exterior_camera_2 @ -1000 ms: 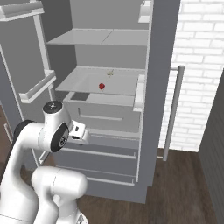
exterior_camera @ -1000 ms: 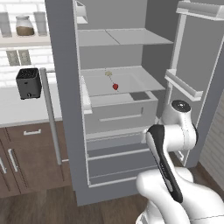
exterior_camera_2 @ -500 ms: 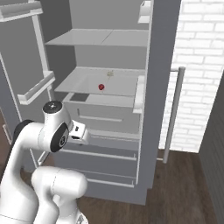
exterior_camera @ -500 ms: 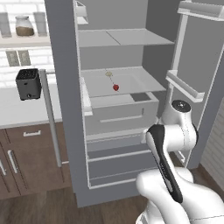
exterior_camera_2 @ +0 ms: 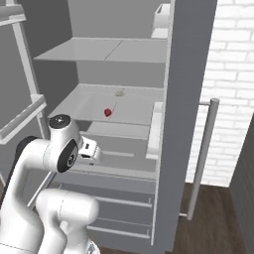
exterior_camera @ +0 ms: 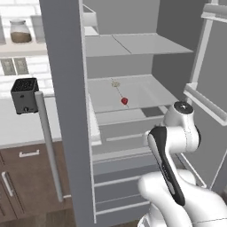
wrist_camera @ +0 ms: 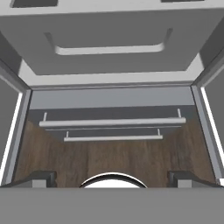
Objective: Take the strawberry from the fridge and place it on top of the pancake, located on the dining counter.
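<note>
Fridge (exterior_camera: 66, 111) stands open and the strawberry (exterior_camera: 124, 101) sits alone near the front of the middle shelf (exterior_camera_2: 134, 106), beside a pale stemmed speck (exterior_camera: 115, 84). It looks tiny, light, soft, likely to bruise or roll, so pinch gently across its widest part. End effector (wrist_camera: 112, 177) hangs wide open, empty, facing the lower drawers (wrist_camera: 111, 43). Shelf above and the door bins crowd the sides; the front is the free way in

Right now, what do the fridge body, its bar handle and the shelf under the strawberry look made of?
Fridge: flat matte grey panels, no gloss; looks like painted metal or plastic.
Bar handle: long pale silvery rod with soft shading, probably brushed metal.
Shelf under the strawberry: pale grey, smooth, see-through; plastic or frosted glass, can't tell which.
</note>
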{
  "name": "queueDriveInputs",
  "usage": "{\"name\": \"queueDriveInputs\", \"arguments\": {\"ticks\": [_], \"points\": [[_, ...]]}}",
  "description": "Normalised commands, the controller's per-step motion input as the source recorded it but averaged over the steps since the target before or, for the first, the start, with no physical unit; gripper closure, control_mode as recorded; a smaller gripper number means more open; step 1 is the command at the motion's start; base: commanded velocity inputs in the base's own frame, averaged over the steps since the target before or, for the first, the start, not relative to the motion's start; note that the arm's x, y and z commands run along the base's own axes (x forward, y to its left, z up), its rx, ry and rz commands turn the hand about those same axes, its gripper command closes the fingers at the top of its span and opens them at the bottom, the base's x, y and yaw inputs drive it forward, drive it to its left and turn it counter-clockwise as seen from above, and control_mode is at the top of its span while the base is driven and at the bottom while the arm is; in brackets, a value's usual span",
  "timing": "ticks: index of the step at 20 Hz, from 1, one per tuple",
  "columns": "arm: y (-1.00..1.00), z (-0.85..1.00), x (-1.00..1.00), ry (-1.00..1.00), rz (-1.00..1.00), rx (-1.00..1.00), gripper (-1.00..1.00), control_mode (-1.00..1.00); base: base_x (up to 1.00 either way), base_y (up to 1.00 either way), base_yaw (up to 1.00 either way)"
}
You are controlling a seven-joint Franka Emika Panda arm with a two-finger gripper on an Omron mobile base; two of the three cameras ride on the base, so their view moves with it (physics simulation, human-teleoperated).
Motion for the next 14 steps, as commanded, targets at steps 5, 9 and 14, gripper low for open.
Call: {"name": "queueDriveInputs", "arguments": {"ticks": [5,9,14], "points": [[0.00,0.00,0.00,0.00,0.00,0.00,-1.00,1.00,0.56,0.00,0.00],[0.00,0.00,0.00,0.00,0.00,0.00,-1.00,1.00,0.53,0.00,0.00],[0.00,0.00,0.00,0.00,0.00,0.00,-1.00,1.00,0.50,0.00,0.00]]}}
